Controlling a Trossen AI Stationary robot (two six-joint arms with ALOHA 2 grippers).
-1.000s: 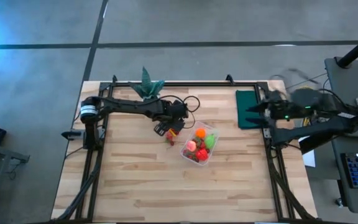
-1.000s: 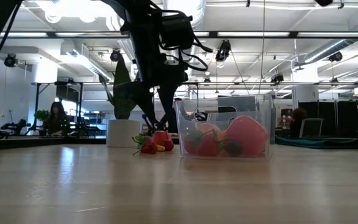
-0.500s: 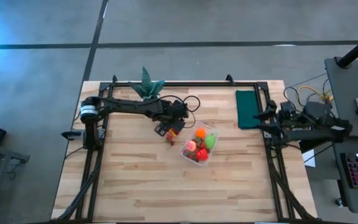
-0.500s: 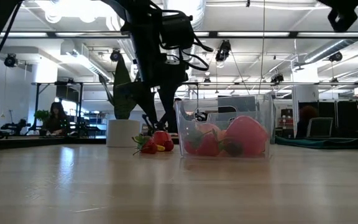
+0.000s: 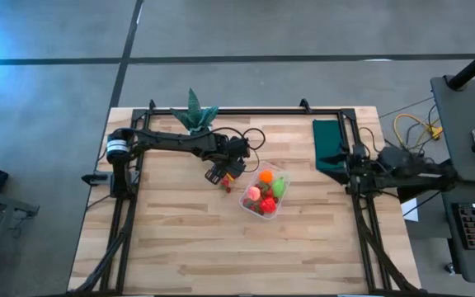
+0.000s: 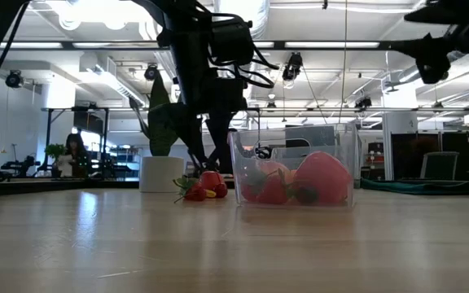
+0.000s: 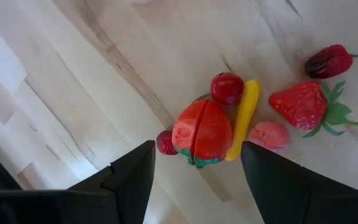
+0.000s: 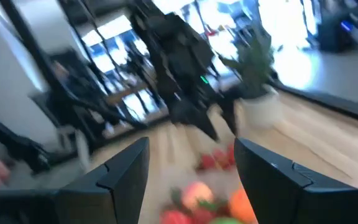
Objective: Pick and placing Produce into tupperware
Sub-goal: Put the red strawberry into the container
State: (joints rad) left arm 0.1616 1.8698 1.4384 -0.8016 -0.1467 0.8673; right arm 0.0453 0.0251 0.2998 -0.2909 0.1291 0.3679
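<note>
A clear tub [image 5: 264, 192] stands mid-table with red, orange, pink and green produce inside; it also shows in the low view [image 6: 293, 167]. Loose produce lies on the table left of the tub: a red tomato [image 7: 202, 132], a yellow piece [image 7: 243, 118], a strawberry [image 7: 303, 104], a cherry [image 7: 227, 88] and a pink piece [image 7: 270, 134]. My left gripper [image 5: 219, 174] hangs open just above this cluster, its fingers [image 7: 126, 180] on either side of the tomato and apart from it. My right gripper [image 5: 336, 158] is open and empty over the table's right side.
A potted spiky plant [image 5: 195, 114] in a white pot [image 6: 161, 173] stands at the far edge behind the left arm. A dark green cloth [image 5: 326, 144] lies at the far right under the right gripper. Bare wood lies toward the near edge.
My right arm has drawn in and come down at the table's right side, and its gripper now sits lower over the green cloth. The produce and the tub have stayed where they were.
</note>
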